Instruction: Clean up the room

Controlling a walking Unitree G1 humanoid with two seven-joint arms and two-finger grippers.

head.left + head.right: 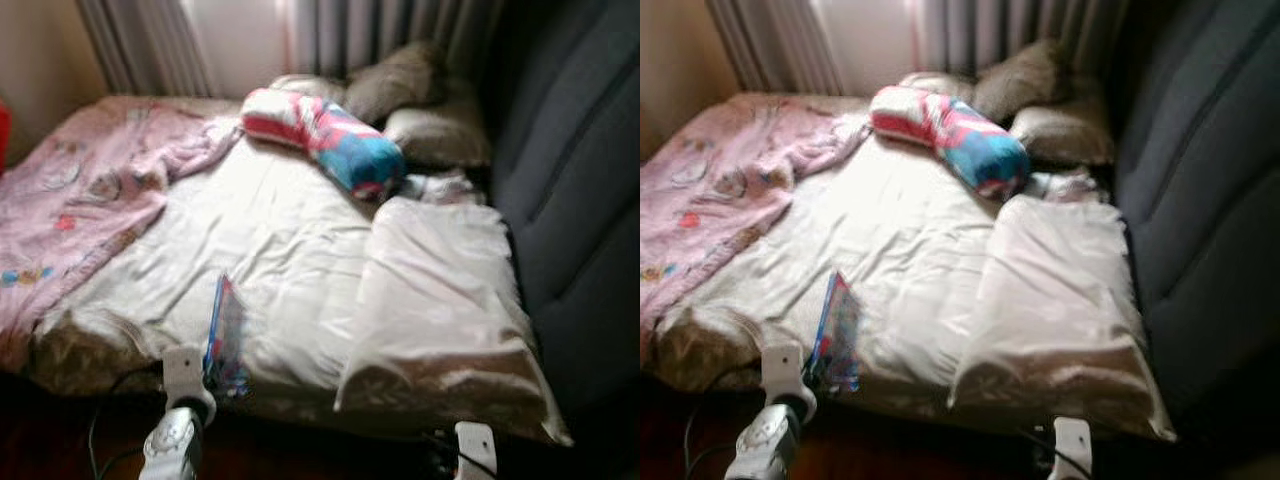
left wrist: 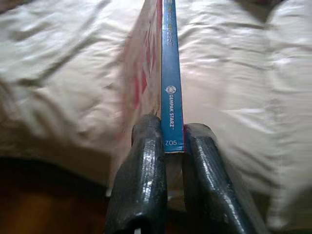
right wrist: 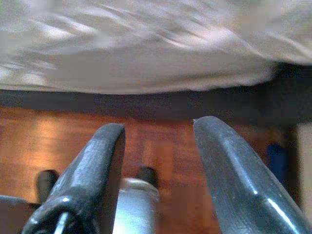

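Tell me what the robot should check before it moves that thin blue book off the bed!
1. Left tool gripping the thin blue-spined book: ok, both fingers press the spine's end.
2. Book lifted off the white sheet: cannot tell; it stands on edge near the bed's front, and its lower edge may touch the sheet.
3. Grip safe for carrying: cannot tell; the tool holds just one end, so the book might swing.
4. Right tool free to help: ok, open with nothing in it, high over the wooden floor by the bed's edge.
5. Other things kept clear: ok; the striped bolster and pink blanket lie farther back.
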